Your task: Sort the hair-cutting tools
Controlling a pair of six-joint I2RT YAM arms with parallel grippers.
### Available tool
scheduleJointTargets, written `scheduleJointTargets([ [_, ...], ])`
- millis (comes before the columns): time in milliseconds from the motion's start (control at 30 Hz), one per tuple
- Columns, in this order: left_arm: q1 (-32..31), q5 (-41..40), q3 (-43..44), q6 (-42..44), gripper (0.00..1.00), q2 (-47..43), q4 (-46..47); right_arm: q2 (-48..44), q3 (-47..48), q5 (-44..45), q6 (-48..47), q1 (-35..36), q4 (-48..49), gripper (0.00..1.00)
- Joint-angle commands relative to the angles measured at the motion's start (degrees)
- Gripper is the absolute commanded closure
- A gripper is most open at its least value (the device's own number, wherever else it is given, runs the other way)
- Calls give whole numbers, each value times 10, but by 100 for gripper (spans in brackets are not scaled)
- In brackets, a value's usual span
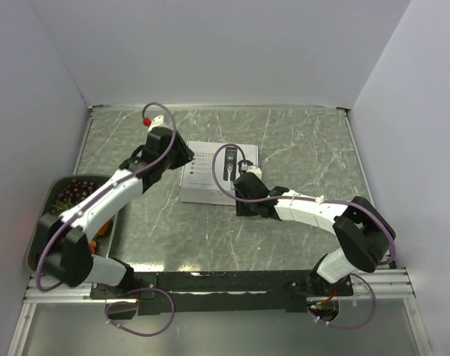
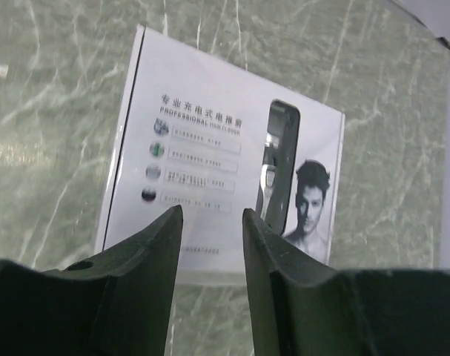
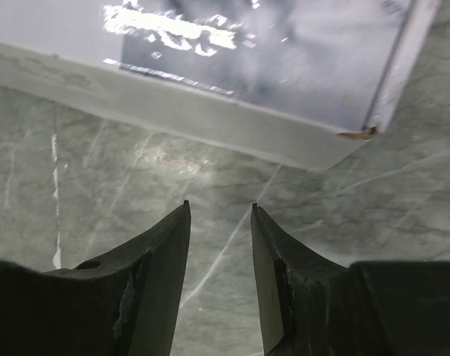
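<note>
Both pincers stand parted with nothing between the fingers. The left pincer [image 2: 210, 222] hangs just short of the white box [image 2: 202, 89], which lies flat straight ahead of its tips. The right pincer [image 3: 219, 211] sits low over the table [image 3: 98, 222], and the box's edge is just beyond its tips.

The only tool I can find is the hair clipper [image 2: 279, 159]. It shows in the dark panel of the box lid, ahead and a little right of the left pincer's tips. I cannot tell whether that panel is an open window, one filmed over, or only a printed picture. The other pieces of the set I cannot find in any view.

I judge the clipper stiff and hard-shelled, with some heft, and its smooth casing is likely slippery. The blade end looks like the delicate part, so I would take it across the narrow middle of the body, fingers square to its length. The cardboard box is probably light and may slide under a push, so I would have the other pincer pin it
</note>
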Motion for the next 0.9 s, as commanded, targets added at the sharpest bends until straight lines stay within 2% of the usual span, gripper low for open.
scheduleJointTargets([
  [0, 3, -35, 104, 46, 55, 85, 2, -5, 0, -1, 25, 10, 22, 52],
  [233, 22, -32, 276, 80, 57, 273, -9, 7, -4, -15, 48, 18, 52, 52],
  [400, 64, 18, 361, 91, 60, 357, 18, 15, -3, -16, 55, 28, 64, 53],
  [567, 78, 31, 465, 119, 61, 449, 0, 41, 4, -14, 60, 36, 73, 54],
  [867, 77, 83, 545, 132, 60, 573, 20, 92, 27, -20, 70, 43, 83, 55],
])
